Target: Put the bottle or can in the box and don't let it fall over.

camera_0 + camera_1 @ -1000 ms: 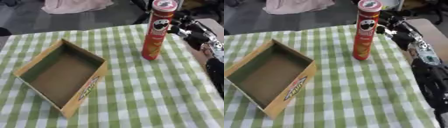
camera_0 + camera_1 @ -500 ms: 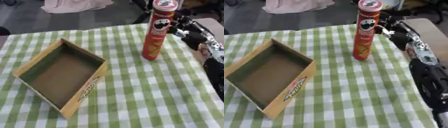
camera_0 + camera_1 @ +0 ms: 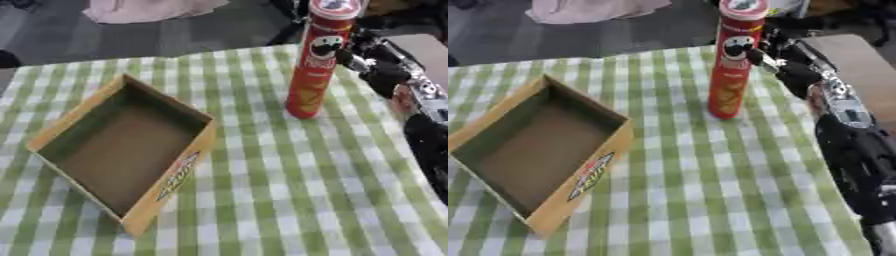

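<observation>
One can [image 3: 317,60] upright, box [image 3: 122,150] well apart.

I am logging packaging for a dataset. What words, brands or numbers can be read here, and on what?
Red can: a mascot face with a moustache shows, but the brand lettering is too blurred to read.
Cardboard box: a slanted logo in red, green and white on the outer front wall, too blurred to read.
Checked tablecloth: no text.
No numbers or signs are legible anywhere.
</observation>
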